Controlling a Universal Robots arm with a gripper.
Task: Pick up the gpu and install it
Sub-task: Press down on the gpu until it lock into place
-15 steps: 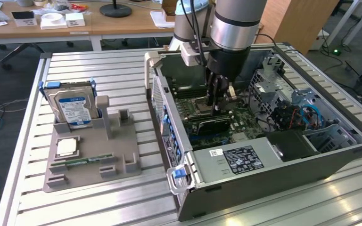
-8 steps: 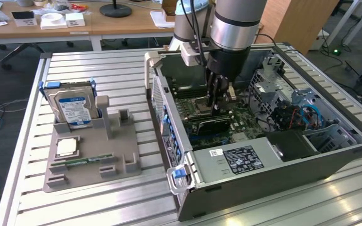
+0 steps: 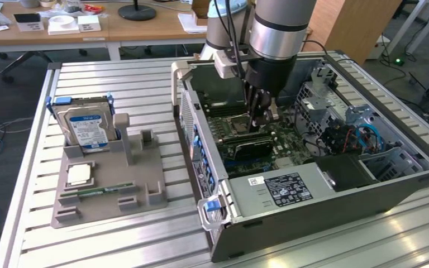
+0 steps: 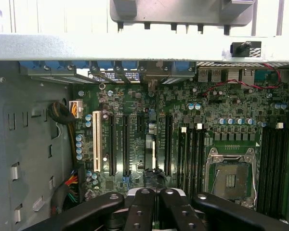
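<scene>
Left, off-task parts: a hard drive [image 3: 86, 129] stood upright in a grey holder [image 3: 103, 195] on the slatted desk [image 3: 125, 245], well apart from the work.
Centre, open computer case [image 3: 304, 206]: the arm reached down into it over the motherboard [image 4: 221, 110].
Hand [image 3: 261, 124]: narrow, fingers [image 4: 139, 207] close together, holding nothing, just above the top edge of the card.
Gpu [image 3: 249, 147]: a dark card just under the fingertips, low over the expansion slots [image 4: 125, 144].
Risk, misalignment: a card off-line with its slot could jam or scrape the board under pressure.
Risk, tilt: a grip on one edge could let the card rock.
Right, risk: blue cables [image 3: 363, 137] lay near the drive cage.
Hard to make out: whether the card's contacts had met the slot, its bracket end, and its fan face.
</scene>
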